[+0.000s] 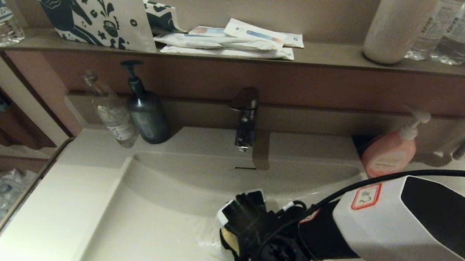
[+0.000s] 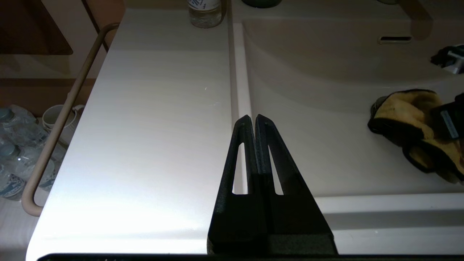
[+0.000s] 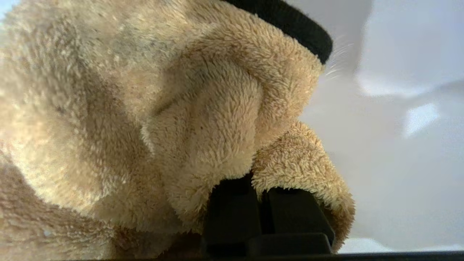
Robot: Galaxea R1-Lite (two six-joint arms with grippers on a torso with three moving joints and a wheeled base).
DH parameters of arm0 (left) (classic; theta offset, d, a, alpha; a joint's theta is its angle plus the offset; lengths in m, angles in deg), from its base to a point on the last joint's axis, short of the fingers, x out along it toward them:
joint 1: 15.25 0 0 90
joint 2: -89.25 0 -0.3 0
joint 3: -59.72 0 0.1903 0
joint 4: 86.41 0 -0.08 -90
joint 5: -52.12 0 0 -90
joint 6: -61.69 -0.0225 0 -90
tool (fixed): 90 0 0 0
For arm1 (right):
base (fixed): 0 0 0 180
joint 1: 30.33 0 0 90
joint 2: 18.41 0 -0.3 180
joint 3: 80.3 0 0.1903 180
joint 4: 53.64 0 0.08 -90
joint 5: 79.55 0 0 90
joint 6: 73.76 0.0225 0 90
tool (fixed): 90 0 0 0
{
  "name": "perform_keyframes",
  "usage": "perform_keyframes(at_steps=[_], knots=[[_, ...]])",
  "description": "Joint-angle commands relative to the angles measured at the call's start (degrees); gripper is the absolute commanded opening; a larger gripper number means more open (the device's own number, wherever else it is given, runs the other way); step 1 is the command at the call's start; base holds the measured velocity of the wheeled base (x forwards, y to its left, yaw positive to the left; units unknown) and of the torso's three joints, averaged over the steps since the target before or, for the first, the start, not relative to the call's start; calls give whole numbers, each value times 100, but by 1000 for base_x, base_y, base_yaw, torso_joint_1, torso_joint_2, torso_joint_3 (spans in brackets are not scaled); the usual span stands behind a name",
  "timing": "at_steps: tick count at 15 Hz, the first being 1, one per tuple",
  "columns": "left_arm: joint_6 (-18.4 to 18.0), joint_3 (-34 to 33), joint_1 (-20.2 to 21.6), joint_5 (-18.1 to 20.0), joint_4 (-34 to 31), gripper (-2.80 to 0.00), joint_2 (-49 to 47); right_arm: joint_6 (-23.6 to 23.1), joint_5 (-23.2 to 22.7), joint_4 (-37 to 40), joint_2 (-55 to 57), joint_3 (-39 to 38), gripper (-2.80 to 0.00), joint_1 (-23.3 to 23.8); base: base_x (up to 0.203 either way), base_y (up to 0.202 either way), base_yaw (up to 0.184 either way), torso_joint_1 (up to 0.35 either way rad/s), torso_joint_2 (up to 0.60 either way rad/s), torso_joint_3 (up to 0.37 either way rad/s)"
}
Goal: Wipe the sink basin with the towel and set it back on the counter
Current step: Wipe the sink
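The right gripper is down inside the wide, shallow off-white sink basin, near its front part, and its black fingers are pressed together on a fold of the small mustard-yellow fluffy towel with black edging. The cloth is bunched around the fingers and lies on the basin floor, well apart from the narrow overflow slot and the dark chrome tap at the rear. The floor beside the cloth looks shiny, maybe wet.

I judge that the wiping is in progress. To do it well, the arm should keep the towel flat on the bottom with light, even pressure and make broad strokes from side to side, so that the fluffy face does the rubbing and not the hard fingers. It should not lift too high, or the cloth only brushes the surface. The grip is on a small fold, so a strong drag may pull the towel out.

The left gripper is idle over the smooth off-white counter at the basin's left edge, its two fingers closed on nothing
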Motion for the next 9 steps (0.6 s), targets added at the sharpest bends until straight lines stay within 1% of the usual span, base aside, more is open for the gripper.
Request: perform_keyframes(at_steps=[1,4,7,9], knots=[[6,0,8,0,1,-280,-8,21,-104,-72,-20,35,-280,-173,0,0,0,0,0,0],[5,0,7,0,1,-280,-8,15,-362,-370,175,210,-280,-301,0,0,0,0,0,0],[7,0,-1,0,1,-280,-8,15,-517,-477,497,684,-280,-368,0,0,0,0,0,0],[7,0,-1,0,1,-280,-8,7,-537,-479,717,1092,-280,-372,0,0,0,0,0,0]])
